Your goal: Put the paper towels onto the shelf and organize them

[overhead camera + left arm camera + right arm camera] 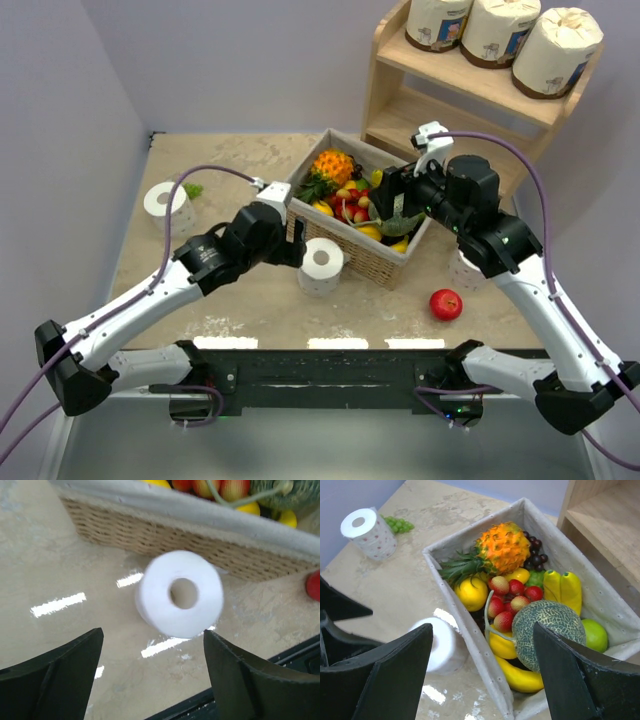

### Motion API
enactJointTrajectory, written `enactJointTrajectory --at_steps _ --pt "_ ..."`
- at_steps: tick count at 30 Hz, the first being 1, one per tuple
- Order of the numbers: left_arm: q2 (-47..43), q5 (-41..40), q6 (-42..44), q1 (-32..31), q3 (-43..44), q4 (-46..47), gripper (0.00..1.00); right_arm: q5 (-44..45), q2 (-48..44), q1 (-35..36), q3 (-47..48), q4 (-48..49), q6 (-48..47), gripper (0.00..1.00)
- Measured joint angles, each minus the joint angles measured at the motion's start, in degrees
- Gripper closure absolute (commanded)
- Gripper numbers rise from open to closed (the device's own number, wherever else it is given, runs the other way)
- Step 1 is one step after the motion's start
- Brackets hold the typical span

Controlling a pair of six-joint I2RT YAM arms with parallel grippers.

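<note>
We see a beige desk (250, 310) and lilac walls (250, 60); a white roll (179, 594) stands at twelve o'clock of the wide-spread left claw (153, 636).

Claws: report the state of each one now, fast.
Left claw: open, empty, a bare white roll just ahead of it.
Right claw: open, empty, above the fruit basket.

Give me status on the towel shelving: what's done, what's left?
Done: three wrapped rolls stand on the shelf, top tier. In hand: nothing gripped; the left gripper is open with the centre bare roll just ahead of it, the right gripper hangs open over the basket. Left: that roll, the far-left bare roll, and what looks like a third roll, half hidden under the right arm.
</note>
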Motion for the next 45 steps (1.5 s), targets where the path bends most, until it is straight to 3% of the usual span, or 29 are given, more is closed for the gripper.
enactJointTrajectory --at_steps 4,8,14,24,45 --pt "0.6 -2.5 1.7 6.4 4.4 1.6 0.12 -3.4 2.7 0.3 1.3 -1.5 0.4 0.19" --pt "1.8 -1.8 2.5 20.0 4.9 6.4 0.11 -3.9 7.7 4.6 2.1 -2.3 1.9 0.2" --pt "0.9 -0.8 3.1 30.1 -4.0 14.3 0.06 -1.5 14.3 14.1 2.1 -3.0 4.2 0.23" --pt "-4.0 -1.4 9.6 31.1 -7.8 16.1 0.05 2.1 24.3 21.5 2.2 -3.0 5.4 0.22" --pt "-8.5 -0.1 12.0 31.1 -10.1 18.2 0.04 5.0 33.7 23.1 3.8 -5.9 6.8 0.32"
